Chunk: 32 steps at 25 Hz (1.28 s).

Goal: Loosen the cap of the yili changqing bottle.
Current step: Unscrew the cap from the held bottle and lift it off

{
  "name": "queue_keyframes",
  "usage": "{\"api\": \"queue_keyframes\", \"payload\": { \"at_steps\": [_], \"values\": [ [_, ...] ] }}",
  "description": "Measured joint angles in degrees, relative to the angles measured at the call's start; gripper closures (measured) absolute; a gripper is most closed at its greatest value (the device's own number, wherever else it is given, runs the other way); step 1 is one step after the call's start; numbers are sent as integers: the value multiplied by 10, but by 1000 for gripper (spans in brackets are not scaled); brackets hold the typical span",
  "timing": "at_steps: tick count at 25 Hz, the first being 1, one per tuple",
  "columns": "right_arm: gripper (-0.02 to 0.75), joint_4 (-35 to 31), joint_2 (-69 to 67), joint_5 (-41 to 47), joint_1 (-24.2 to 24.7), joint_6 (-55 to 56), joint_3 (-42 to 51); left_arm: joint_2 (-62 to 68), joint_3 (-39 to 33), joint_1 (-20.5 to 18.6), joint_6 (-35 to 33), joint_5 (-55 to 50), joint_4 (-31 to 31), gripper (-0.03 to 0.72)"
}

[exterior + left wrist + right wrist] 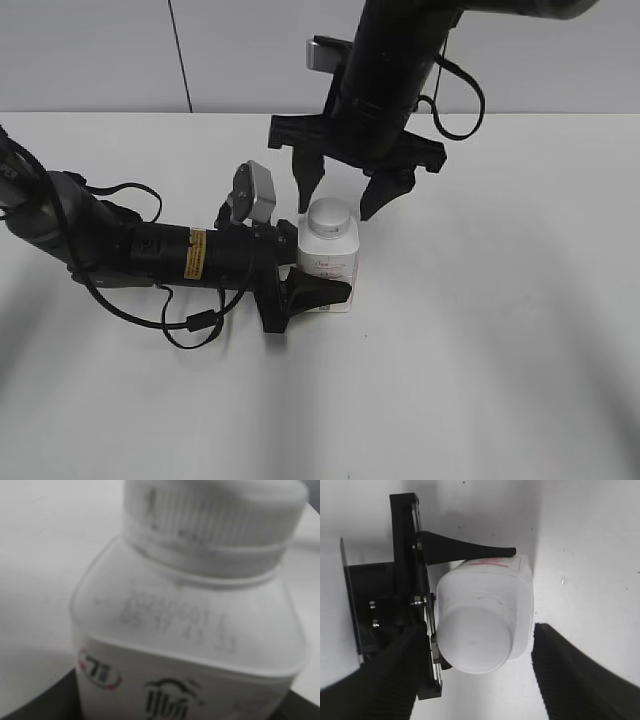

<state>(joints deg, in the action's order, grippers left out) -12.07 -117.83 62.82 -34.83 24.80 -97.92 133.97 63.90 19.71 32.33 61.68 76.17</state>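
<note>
Between the left gripper's (322,290) fingers, upright on the table (500,350), stands the yili changqing bottle (328,268), its body clamped from the side. Above it hangs the right gripper (343,198), fingers spread wide on either side of the cap (330,217), touching nothing. If these fingers close off-centre, they may slip on the cap. A weak left grip could let the bottle spin with the twist instead of loosening.

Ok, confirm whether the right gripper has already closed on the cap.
No: the right gripper hangs open above the cap, fingers apart either side.
</note>
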Motion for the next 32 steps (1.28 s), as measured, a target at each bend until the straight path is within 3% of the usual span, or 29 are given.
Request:
{"api": "queue_keyframes", "payload": {
  "at_steps": [7,15,32],
  "values": [
    [206,-3,-7,3,-12,0,0,0,0,0,0,0,0,261],
    [286,0,-7,5,-12,0,0,0,0,0,0,0,0,261],
    [289,6,-13,1,-12,-1,0,0,0,0,0,0,0,261]
  ]
}}
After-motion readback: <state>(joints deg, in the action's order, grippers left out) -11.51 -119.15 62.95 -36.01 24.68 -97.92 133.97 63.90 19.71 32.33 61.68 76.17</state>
